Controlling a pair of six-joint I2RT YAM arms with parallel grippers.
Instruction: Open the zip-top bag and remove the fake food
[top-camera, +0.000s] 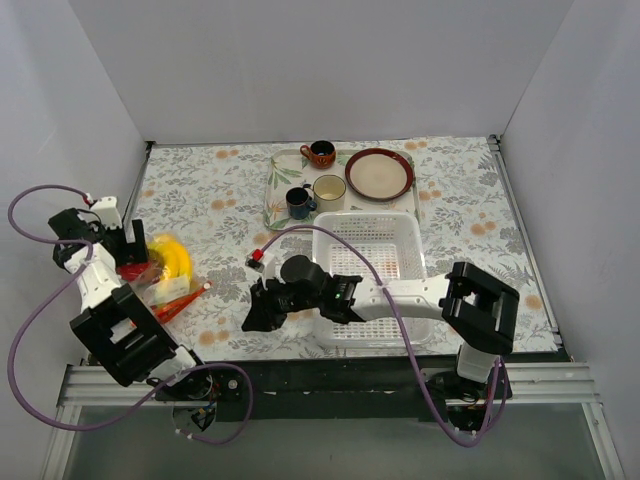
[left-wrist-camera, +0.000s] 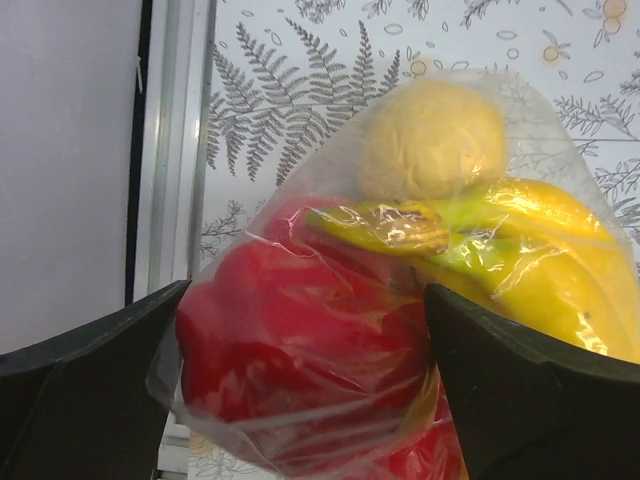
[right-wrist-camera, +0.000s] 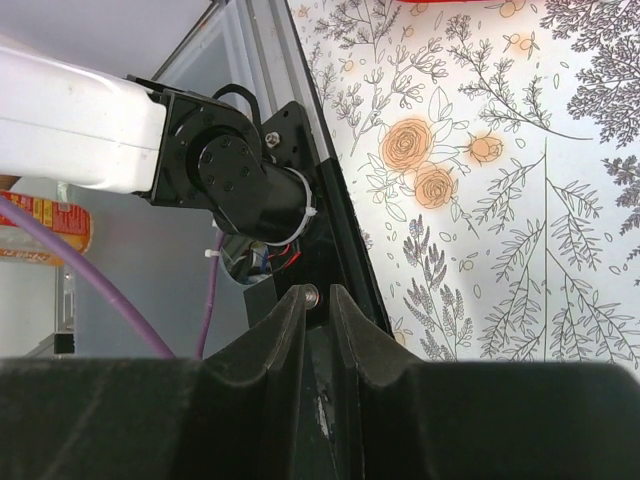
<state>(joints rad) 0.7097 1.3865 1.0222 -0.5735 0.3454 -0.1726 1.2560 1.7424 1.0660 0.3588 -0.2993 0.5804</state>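
Note:
The zip-top bag (top-camera: 160, 275) sits at the table's left side, its red-orange zip strip (top-camera: 183, 301) pointing toward the front. In the left wrist view the clear bag (left-wrist-camera: 330, 200) holds a red pepper (left-wrist-camera: 290, 330), a yellow banana bunch (left-wrist-camera: 560, 270) and a pale yellow round fruit (left-wrist-camera: 430, 135). My left gripper (left-wrist-camera: 307, 290) has its jaws wide, one against each side of the bag's bulging end, not gripping it; it also shows in the top view (top-camera: 135, 262). My right gripper (top-camera: 250, 318) is shut and empty, raised near the front edge right of the bag; its fingers (right-wrist-camera: 290, 320) hold nothing.
A white slotted basket (top-camera: 370, 270) stands right of centre under the right arm. A tray (top-camera: 275, 190) at the back holds cups and a brown plate (top-camera: 379, 173). The small red and black object (top-camera: 258, 257) left of the basket is part of my right gripper. The black front rail (right-wrist-camera: 330, 200) is close.

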